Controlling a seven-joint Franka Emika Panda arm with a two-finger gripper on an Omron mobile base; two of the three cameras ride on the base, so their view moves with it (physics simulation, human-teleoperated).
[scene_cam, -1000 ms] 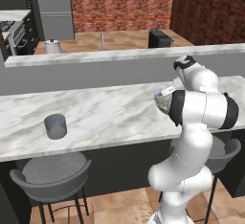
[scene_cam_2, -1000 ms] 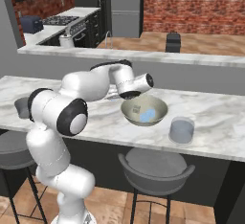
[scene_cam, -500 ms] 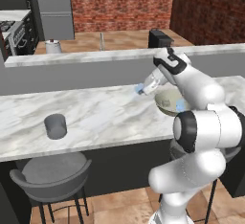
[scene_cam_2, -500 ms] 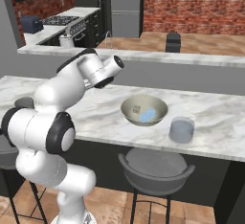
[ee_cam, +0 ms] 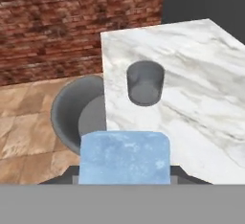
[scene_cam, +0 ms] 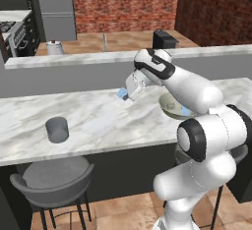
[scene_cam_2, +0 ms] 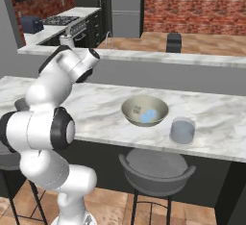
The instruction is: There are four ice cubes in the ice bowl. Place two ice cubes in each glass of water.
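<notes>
My arm arcs from lower right to center of the left base view, wrist bent down-left. My gripper [scene_cam: 124, 95] sits center frame, fingers clamped on an ice cube [ee_cam: 124, 157], bottom center of hand view.

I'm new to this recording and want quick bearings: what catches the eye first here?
The white arm stretches out over the marble counter, its end effector shut on a pale-blue ice cube, carried above the counter. Ahead of it in the hand view stands a grey glass of water near the counter's edge. The ice bowl sits beside the second glass.
</notes>
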